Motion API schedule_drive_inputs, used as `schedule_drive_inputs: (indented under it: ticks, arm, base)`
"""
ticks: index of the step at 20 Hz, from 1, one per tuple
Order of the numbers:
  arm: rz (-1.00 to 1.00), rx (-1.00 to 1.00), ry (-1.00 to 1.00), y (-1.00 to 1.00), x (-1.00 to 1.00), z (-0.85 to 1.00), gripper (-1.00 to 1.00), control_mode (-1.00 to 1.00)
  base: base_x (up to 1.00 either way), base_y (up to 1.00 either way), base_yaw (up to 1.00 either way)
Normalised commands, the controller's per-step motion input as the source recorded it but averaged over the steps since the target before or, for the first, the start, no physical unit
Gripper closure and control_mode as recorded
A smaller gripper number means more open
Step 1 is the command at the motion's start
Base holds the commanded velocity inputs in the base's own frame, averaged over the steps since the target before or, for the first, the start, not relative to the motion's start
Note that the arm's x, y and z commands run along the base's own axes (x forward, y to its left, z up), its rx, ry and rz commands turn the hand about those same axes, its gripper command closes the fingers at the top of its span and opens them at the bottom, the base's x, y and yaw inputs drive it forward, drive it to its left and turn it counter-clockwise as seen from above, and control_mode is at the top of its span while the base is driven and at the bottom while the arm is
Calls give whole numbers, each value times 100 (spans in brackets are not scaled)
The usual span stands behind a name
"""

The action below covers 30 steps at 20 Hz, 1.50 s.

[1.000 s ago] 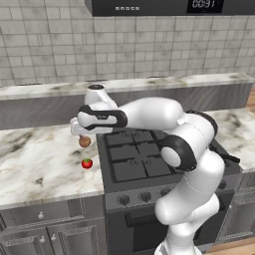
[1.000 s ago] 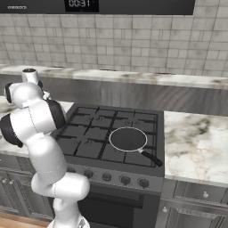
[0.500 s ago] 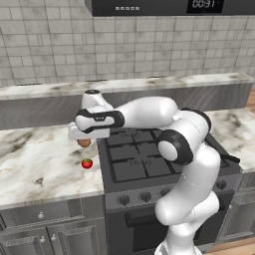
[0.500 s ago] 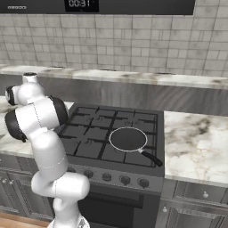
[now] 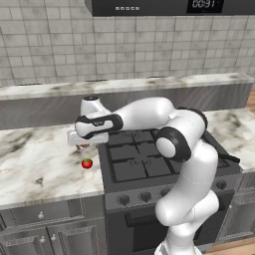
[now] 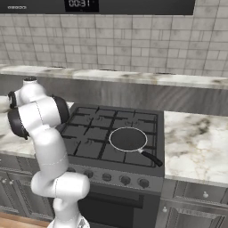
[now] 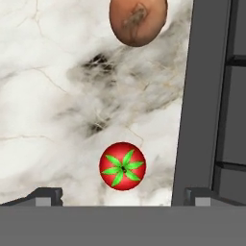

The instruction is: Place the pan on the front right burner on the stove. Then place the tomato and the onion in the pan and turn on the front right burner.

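Tomato [image 7: 122, 166] sits on the counter [image 7: 53, 110] right between my wide-open, empty pincer [image 7: 122, 197] tips, onion [image 7: 138, 19] just beyond; off-centre closing could roll it away, I reckon.

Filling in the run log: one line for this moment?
pan: on front right burner | tomato, onion: on counter left of stove | hand: open above tomato
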Motion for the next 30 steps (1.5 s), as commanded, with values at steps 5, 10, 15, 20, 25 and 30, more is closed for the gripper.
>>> schedule_drive_inputs:
  ticks: [5, 10, 15, 20, 25, 30]
  arm:
    - [0, 0, 0, 2, 0, -37, -100, -100]
    - [0, 0, 1, 4, 0, -16, -100, -100]
    - [0, 0, 4, 7, -2, -8, -100, -100]
    - [0, 0, 5, 9, -7, -10, -100, -100]
    - [0, 0, 2, 1, 0, -18, -100, -100]
    - [0, 0, 0, 0, 0, -10, -100, -100]
  base:
    - [0, 0, 0]
    - [0, 0, 0]
    - [0, 0, 0]
    - [0, 0, 0]
    - [0, 0, 0]
    - [0, 0, 0]
